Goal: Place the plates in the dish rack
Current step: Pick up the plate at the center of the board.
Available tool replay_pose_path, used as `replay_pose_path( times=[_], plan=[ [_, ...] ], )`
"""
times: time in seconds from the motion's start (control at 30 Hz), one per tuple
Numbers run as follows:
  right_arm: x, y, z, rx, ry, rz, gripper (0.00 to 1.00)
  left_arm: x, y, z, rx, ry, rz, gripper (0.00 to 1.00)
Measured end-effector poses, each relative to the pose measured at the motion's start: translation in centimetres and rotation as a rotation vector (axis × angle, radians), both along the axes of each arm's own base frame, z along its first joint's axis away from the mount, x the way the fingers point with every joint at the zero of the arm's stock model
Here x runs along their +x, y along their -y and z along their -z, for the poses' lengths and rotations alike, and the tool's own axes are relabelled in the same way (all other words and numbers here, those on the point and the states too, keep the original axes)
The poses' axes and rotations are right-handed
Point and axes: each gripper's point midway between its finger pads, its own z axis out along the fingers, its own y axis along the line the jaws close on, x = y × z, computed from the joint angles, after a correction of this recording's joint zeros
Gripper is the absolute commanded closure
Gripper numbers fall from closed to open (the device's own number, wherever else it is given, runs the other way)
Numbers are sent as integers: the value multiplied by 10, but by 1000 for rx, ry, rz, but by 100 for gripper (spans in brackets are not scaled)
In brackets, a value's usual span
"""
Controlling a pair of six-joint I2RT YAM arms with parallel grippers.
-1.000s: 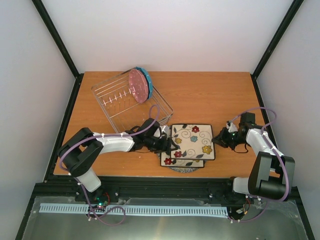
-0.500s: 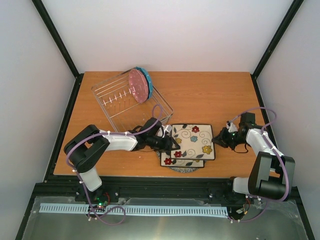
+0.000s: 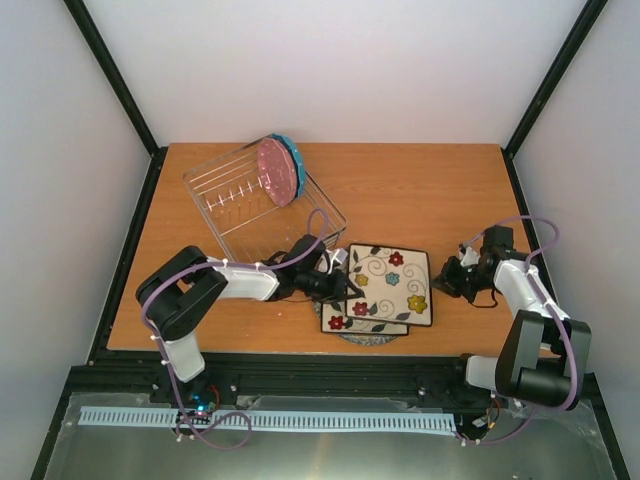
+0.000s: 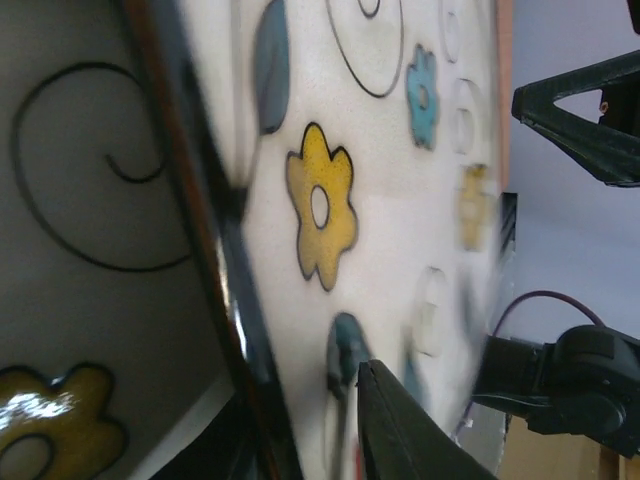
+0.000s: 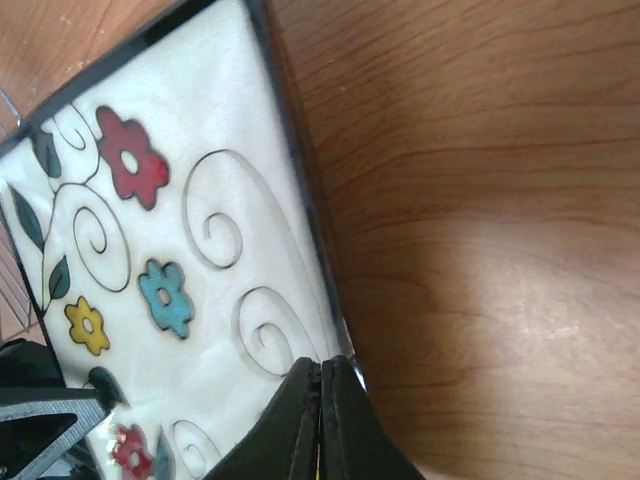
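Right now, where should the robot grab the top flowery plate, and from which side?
Probably its dark rim on the left edge, coming in sideways from the side of the left gripper. The top square plate lies flat and thin on the lower square plate, so only its thin edge can be pinched.

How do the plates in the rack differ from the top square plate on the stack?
The racked plates are round, one pink and one blue; the top square plate is cream with coloured flowers and a dark rim. The racked plates stand on edge in the dish rack; the top square plate lies on other plates. All are shallow plates.
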Motion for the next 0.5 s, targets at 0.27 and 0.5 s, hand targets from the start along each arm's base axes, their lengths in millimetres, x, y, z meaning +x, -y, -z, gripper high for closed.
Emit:
replay_pose_path(
  times=[0.27, 0.5],
  plan=[
    [-4, -2, -14, 2, 35, 8, 97, -1, 12, -16, -81, 3, 24, 99],
    [-6, -2, -15, 2, 32, 10, 95, -2, 12, -17, -83, -10, 23, 99]
  ],
)
